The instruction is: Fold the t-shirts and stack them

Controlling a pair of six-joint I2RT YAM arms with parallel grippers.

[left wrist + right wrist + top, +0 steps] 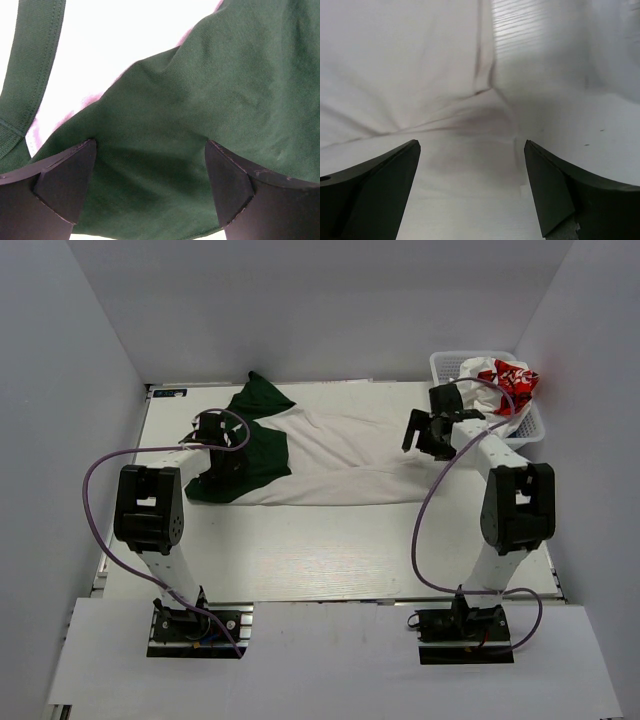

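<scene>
Left wrist: soft, finely knit dark green sleeve (225, 100); ribbed band (35, 65)

this looks like a robotics lab test cell. plain white walls (330, 310) box in a white counter (330, 560), with two arms (150, 510) bolted to metal plates (228, 628) at its near edge and purple cables (92, 480) looping loose.

T-shirt (345, 462) spread across the table's (320, 560) far half, sleeve end left; basket (441, 364) at far right corner, another shirt (505, 380) inside.
</scene>
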